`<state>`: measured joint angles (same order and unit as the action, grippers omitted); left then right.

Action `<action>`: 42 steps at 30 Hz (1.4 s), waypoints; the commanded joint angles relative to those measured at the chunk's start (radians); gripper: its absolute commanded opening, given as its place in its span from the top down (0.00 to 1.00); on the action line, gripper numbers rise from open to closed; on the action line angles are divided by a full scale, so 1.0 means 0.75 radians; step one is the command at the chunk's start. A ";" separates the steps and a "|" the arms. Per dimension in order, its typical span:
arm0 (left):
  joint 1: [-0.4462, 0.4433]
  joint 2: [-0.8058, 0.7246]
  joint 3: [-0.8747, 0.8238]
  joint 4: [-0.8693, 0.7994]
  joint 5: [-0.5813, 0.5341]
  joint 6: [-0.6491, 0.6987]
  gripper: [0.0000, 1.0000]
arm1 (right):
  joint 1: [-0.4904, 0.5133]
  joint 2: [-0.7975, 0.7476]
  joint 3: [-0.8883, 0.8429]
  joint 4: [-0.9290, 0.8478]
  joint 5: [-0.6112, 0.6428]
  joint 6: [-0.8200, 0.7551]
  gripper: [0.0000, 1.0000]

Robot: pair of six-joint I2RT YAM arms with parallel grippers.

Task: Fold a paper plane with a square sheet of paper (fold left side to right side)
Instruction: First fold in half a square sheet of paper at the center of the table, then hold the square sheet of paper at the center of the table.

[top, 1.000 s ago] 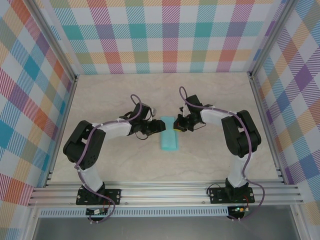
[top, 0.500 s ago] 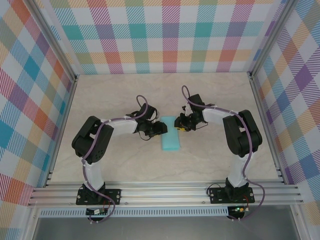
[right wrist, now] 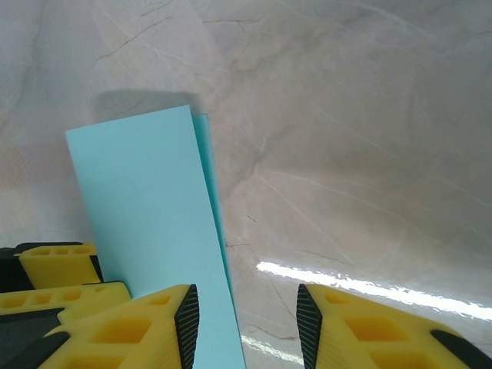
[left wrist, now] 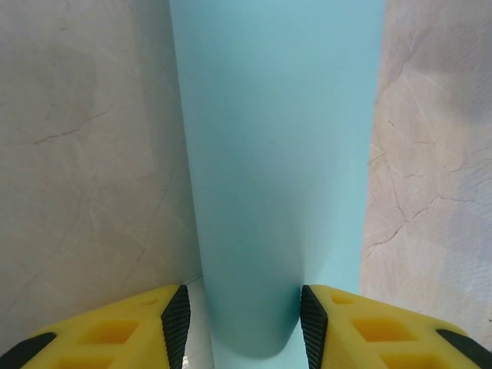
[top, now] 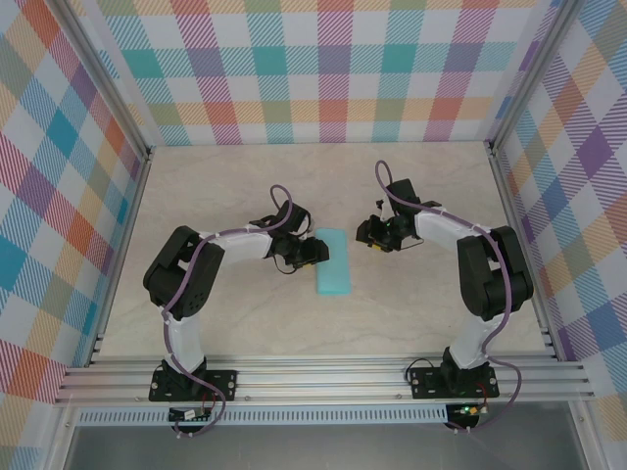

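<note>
Square sheet of paper, folded to narrow strip, mid-bench. Left pincer at sheet's 9 o'clock, jaws apart astride it. Right pincer at 2 o'clock, released and empty. Advice: press crease flat, keep edges aligned.

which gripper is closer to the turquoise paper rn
Left. The left gripper is at the paper's left edge, its open jaws straddling it; the right gripper hangs off the right edge, with bare table between.

2 black-and-white arms carry purple cables and yellow hands.
</note>
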<state>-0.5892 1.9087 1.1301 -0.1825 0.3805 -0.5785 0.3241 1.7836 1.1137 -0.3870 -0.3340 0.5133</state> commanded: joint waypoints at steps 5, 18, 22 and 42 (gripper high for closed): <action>-0.026 0.042 0.039 -0.081 -0.016 0.049 0.57 | -0.003 -0.022 -0.023 -0.035 -0.009 -0.026 0.60; -0.039 0.076 0.082 -0.116 -0.031 0.085 0.57 | -0.003 -0.020 -0.027 -0.038 -0.048 -0.027 0.59; -0.045 0.083 0.100 -0.187 -0.049 0.105 0.57 | -0.003 -0.019 -0.025 -0.038 -0.049 -0.028 0.59; -0.048 0.108 0.132 -0.219 -0.066 0.111 0.57 | -0.002 0.012 -0.041 -0.008 -0.154 -0.014 0.65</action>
<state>-0.6018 1.9514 1.2221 -0.3115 0.3527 -0.5072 0.3241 1.7836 1.0973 -0.3962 -0.4099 0.5079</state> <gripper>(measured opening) 0.433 0.353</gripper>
